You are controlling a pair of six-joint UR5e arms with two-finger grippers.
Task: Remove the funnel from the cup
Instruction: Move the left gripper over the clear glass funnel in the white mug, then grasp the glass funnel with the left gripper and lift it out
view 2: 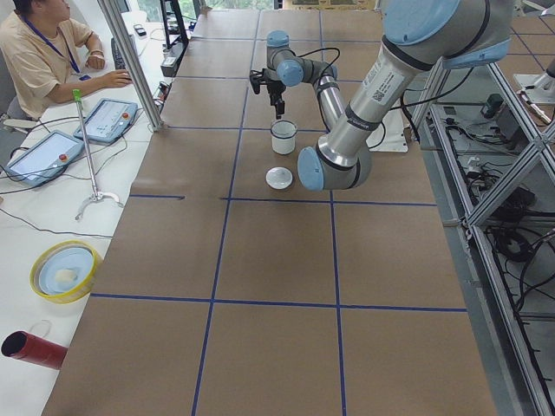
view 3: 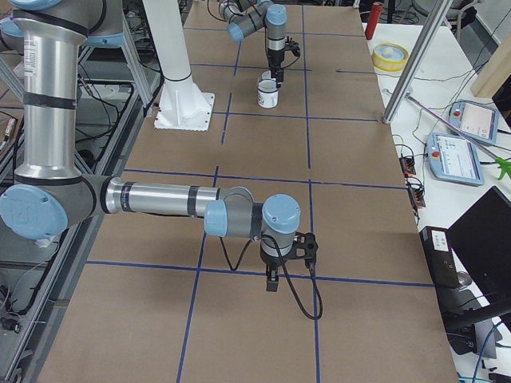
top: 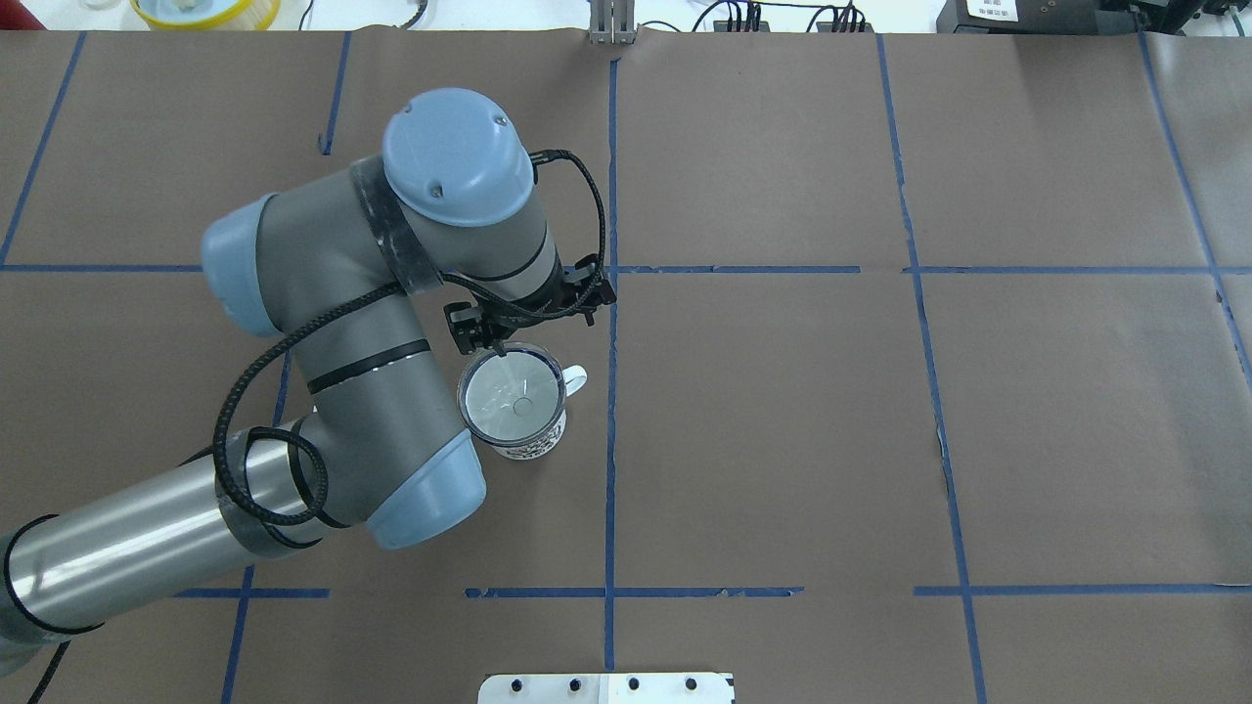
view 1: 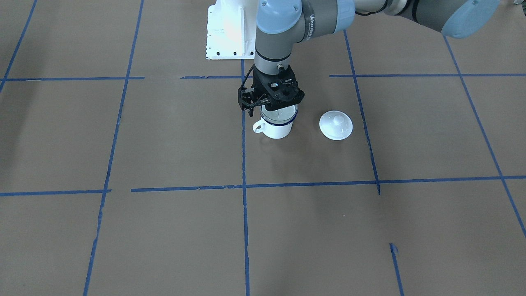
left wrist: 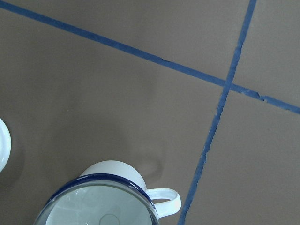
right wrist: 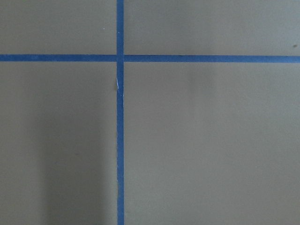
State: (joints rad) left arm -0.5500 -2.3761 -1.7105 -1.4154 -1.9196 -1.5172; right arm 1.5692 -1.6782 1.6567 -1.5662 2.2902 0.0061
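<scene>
The white mug (view 1: 278,130) with a dark blue rim stands near the table's middle, its handle (top: 575,379) pointing to the robot's right. The clear funnel (view 1: 280,115) sits in it, its wide mouth (top: 513,399) above the rim. My left gripper (top: 503,352) points straight down at the far edge of the funnel's mouth, its fingers still wide open and starting to close. The left wrist view shows the mug (left wrist: 112,169) and funnel (left wrist: 98,206) at its bottom edge, with no fingers in sight. My right gripper (view 3: 272,283) hangs over bare table far from the mug; it is wide open.
A white domed lid (view 1: 336,125) with a knob lies on the table beside the mug, on the robot's left. The white robot base plate (view 1: 225,33) is behind the mug. A yellow bowl (view 2: 65,270) sits on the side bench near an operator.
</scene>
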